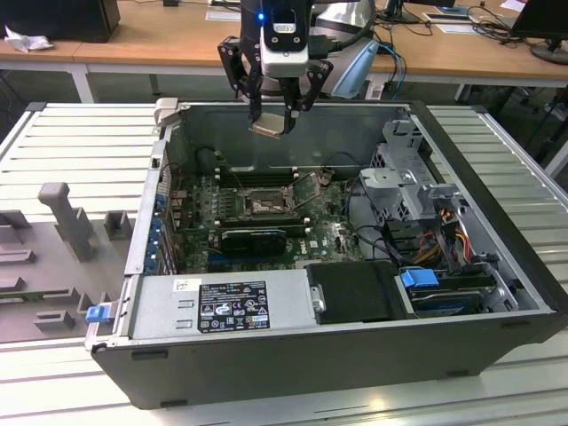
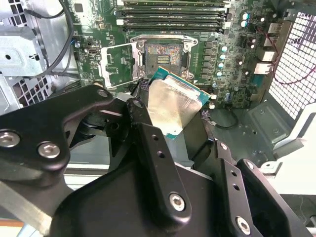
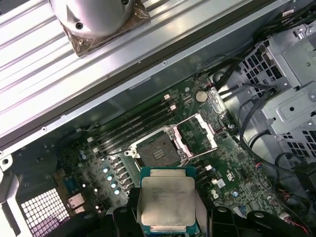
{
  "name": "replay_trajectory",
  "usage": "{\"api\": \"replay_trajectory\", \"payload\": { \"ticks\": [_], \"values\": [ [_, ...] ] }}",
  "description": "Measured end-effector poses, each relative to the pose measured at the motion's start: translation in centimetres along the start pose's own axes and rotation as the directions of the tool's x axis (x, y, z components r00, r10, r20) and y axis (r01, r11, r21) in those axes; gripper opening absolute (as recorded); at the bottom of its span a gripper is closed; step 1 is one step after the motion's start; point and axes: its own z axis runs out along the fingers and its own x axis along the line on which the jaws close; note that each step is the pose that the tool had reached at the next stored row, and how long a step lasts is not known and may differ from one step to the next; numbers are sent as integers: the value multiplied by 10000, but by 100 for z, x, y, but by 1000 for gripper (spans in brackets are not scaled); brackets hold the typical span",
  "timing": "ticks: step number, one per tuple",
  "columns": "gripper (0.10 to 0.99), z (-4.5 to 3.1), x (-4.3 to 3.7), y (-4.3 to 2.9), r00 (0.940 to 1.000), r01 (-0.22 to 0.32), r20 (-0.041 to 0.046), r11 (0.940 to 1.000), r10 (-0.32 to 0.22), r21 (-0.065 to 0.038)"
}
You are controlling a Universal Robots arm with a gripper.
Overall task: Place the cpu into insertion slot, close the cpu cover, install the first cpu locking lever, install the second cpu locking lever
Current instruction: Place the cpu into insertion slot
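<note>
This is looking like a robotics lab sharing an office room: an opened desktop computer case (image 1: pixel 311 364) is lying on a ribbed aluminium workbench (image 1: pixel 80 133) beneath the gripper (image 1: pixel 272 115), wooden desks (image 1: pixel 160 31) with cables (image 1: pixel 486 28) are standing beyond it, and grey moulded fixtures (image 1: pixel 67 217) are sitting right beside it at the exterior view's left.

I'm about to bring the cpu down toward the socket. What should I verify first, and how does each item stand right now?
1. Grip: ok. The claw is shut on the cpu, with the chip's metal top showing.
2. The cpu cover swung open: ok.
3. The insertion slot unobstructed: ok. Its dark centre is bare.
4. The cpu lined up over the slot: cannot tell. It hangs well above the motherboard.
5. The cpu level with the slot: cannot tell. It looks tilted in the exterior view.
</note>
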Motion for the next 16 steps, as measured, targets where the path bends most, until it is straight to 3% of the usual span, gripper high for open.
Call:
{"api": "replay_trajectory", "payload": {
  "ticks": [16],
  "values": [
    [525, 0, 0, 0, 9985, -553, 49, 9985, 553, -11]
  ]
}}
